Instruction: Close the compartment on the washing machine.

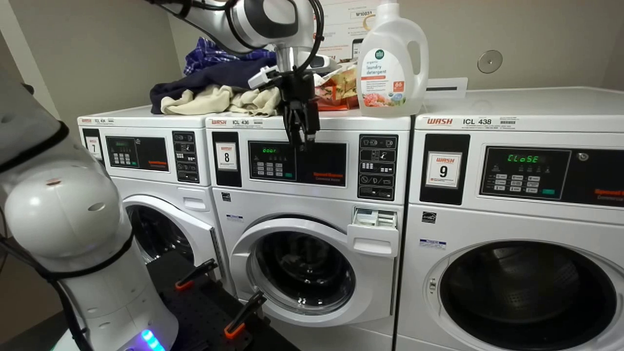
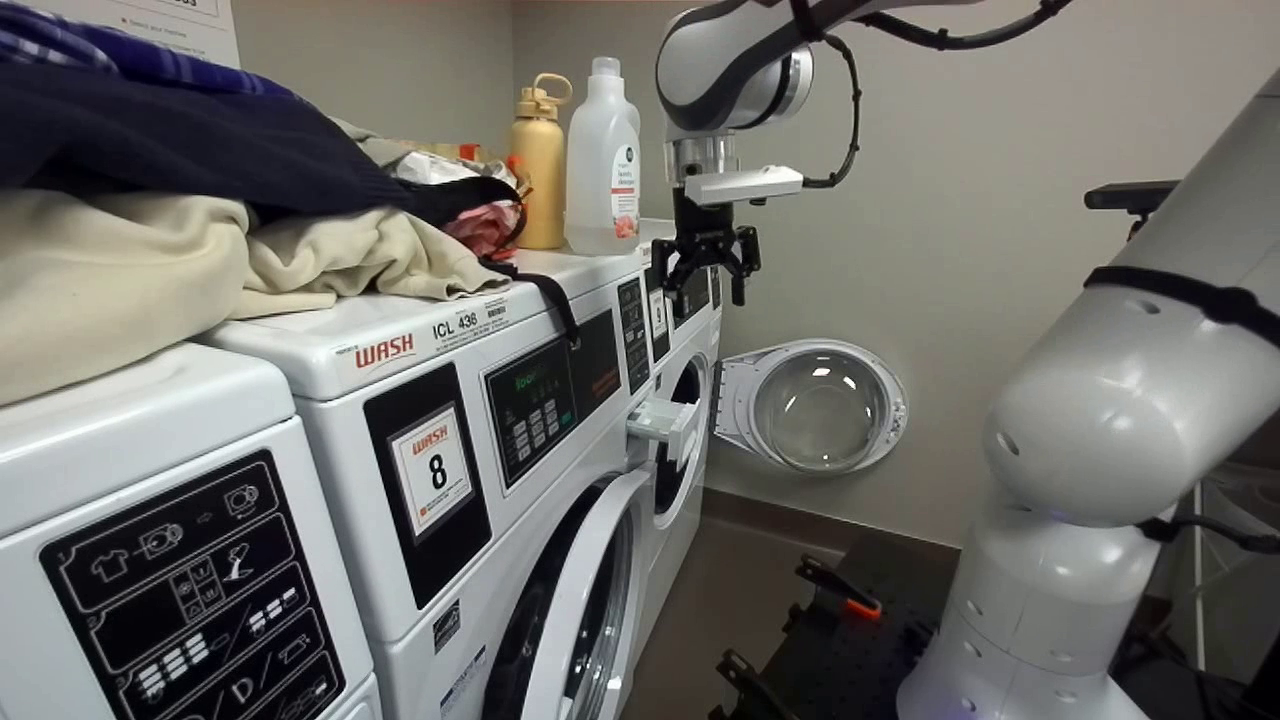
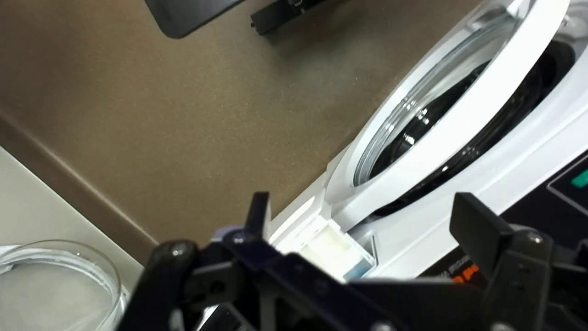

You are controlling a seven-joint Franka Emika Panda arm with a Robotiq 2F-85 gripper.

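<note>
The washing machine (image 1: 292, 197) with the "8" card is white, with a round dark glass door (image 1: 304, 273) standing ajar. It also shows in an exterior view (image 2: 400, 655) and the wrist view (image 3: 413, 243). Its compartment, a white detergent drawer (image 1: 373, 239), is pulled out at the upper right of its front; it also shows in an exterior view (image 2: 676, 430) and the wrist view (image 3: 328, 250). My gripper (image 1: 303, 141) is open and empty, pointing down above the drawer and apart from it, in both exterior views (image 2: 706, 297). In the wrist view, the drawer appears between the fingers (image 3: 360, 207).
A detergent bottle (image 1: 390, 63), clothes (image 1: 214, 83) and a yellow bottle (image 2: 541, 180) stand or lie on the washer tops. The "9" washer (image 1: 424, 219) is beside, its door (image 2: 825, 410) swung wide. A black platform with clamps (image 1: 246, 312) stands in front.
</note>
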